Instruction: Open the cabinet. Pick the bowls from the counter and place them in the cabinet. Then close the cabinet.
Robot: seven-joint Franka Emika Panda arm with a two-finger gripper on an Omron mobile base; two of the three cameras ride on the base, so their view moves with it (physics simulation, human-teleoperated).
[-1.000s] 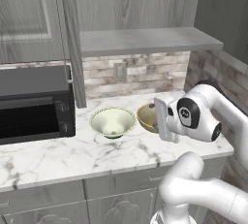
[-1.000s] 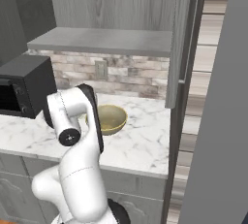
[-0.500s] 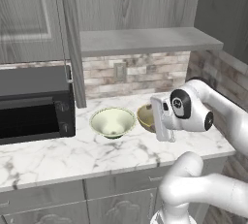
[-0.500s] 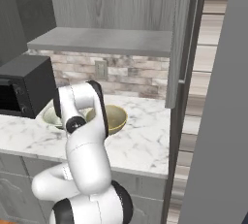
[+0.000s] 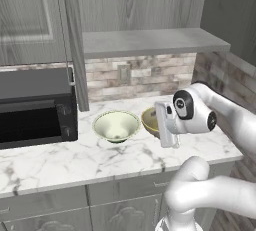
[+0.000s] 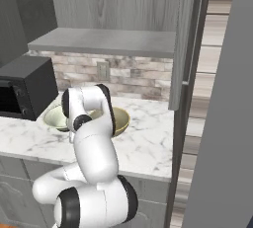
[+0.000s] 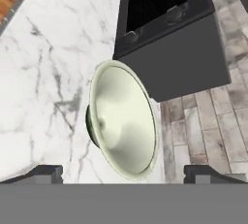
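The hand hangs with its two dark fingertips spread wide and nothing between them, low over the white marble counter. Directly ahead of the hand sits the cream-white bowl, upright on the counter, its pale inside facing the hand and a strip of its dark patterned outside showing at the edge; the fingertips stand to either side of it but apart from it. Just beyond that bowl is the black microwave, its side close to the bowl's rim.

From the left base view, the hand is turned sideways, pointing toward the cream-white bowl, with the tan-olive bowl right behind the hand and partly hidden by it. Both bowls rest on the counter in front of the brick backsplash. Farther up and beyond the hand, the grey wood-grain cabinet stands open, its door swung out edge-on with a slim metal handle, its grey shelf bare.
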